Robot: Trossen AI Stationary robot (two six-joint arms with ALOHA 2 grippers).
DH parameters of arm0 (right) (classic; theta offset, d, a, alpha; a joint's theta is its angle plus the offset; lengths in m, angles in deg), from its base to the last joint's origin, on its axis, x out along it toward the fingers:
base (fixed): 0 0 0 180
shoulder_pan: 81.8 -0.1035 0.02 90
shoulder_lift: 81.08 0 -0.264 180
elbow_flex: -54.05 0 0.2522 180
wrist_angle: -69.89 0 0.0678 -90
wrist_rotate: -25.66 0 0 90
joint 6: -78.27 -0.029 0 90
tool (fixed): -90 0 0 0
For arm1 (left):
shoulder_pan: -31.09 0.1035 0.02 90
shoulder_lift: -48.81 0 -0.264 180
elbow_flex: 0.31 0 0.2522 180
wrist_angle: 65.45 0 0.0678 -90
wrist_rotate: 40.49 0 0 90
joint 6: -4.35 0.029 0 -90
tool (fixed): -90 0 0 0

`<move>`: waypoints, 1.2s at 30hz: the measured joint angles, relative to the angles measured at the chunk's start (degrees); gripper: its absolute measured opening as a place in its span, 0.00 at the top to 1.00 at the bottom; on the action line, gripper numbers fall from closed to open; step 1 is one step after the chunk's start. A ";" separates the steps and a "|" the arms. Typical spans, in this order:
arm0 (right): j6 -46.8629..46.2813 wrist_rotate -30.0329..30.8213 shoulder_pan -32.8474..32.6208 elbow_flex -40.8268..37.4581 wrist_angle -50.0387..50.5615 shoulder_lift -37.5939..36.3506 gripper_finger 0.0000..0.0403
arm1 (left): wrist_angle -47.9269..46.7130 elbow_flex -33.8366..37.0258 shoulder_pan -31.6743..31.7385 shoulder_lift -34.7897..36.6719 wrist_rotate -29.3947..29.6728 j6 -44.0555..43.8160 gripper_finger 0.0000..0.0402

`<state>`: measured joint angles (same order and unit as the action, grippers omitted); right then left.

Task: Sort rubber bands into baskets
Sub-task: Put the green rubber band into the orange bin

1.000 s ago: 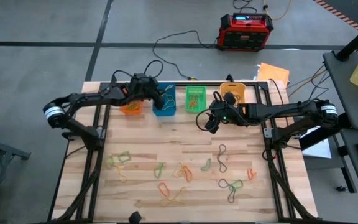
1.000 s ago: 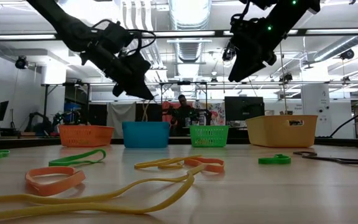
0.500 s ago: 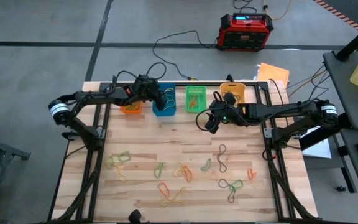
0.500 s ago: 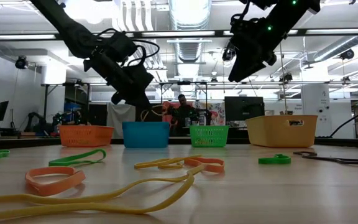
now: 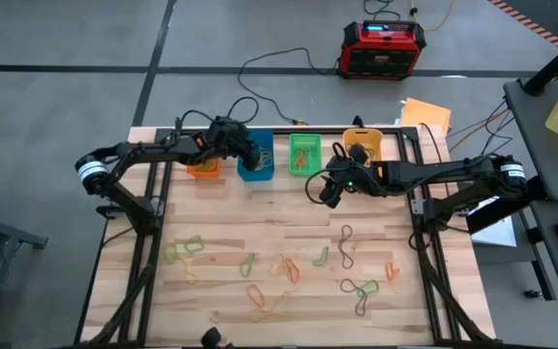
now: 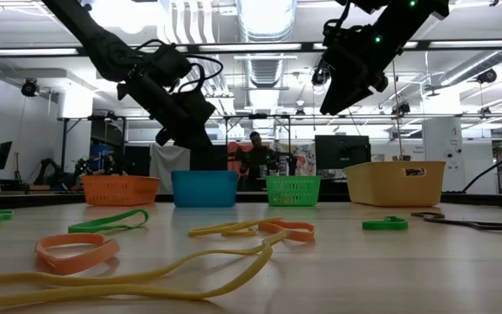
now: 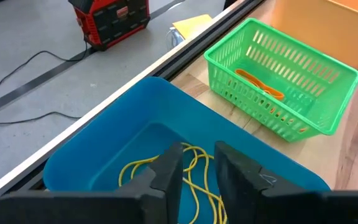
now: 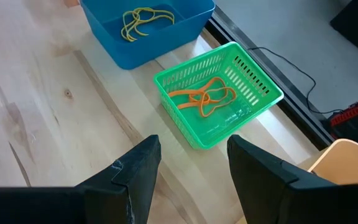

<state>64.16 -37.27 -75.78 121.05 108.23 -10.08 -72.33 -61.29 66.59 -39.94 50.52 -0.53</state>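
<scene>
Left wrist view: yellow rubber bands lie loose in the blue basket, at the table's far edge; the left gripper hangs over it, fingers slightly parted, pinching nothing; beside it the green basket holds orange bands; high view: more bands are scattered across the table's near half; the right gripper hovers part open by the green basket, empty.

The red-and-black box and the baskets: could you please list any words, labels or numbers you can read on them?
None can be read.
Red-and-black box: a small lit display on top, too small to read.
Yellow-orange basket: no writing visible.
Blue basket and green basket: no writing visible.
</scene>
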 joint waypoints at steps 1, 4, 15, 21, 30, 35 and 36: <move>0.00 0.02 0.00 0.00 0.00 0.00 0.55 | -0.05 0.00 -0.16 0.07 -0.03 0.36 0.80; 0.10 -0.03 0.00 0.00 0.00 0.00 0.55 | -0.72 0.00 -1.34 0.94 -3.14 1.38 0.79; -0.11 -3.08 -0.93 -0.11 -0.02 0.00 0.55 | -10.74 0.02 -17.45 9.36 -6.90 8.56 0.78; 0.03 -5.05 -4.17 -0.11 -0.97 0.00 0.55 | -16.77 0.04 -28.69 11.75 4.24 9.06 0.78; 4.09 -6.95 -10.89 -0.11 -4.22 0.23 0.55 | -21.13 0.08 -37.68 12.95 8.99 6.57 0.78; 5.01 -12.33 -13.27 -0.11 -4.70 2.44 0.55 | -21.27 0.09 -39.44 13.00 9.03 5.44 0.78; 5.26 -13.38 -13.70 -0.11 -4.71 3.20 0.55 | -21.27 0.11 -39.63 13.00 9.03 5.40 0.78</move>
<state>69.42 -50.65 -89.48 120.94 103.51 -6.88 -93.60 -61.18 26.96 -26.94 59.55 4.87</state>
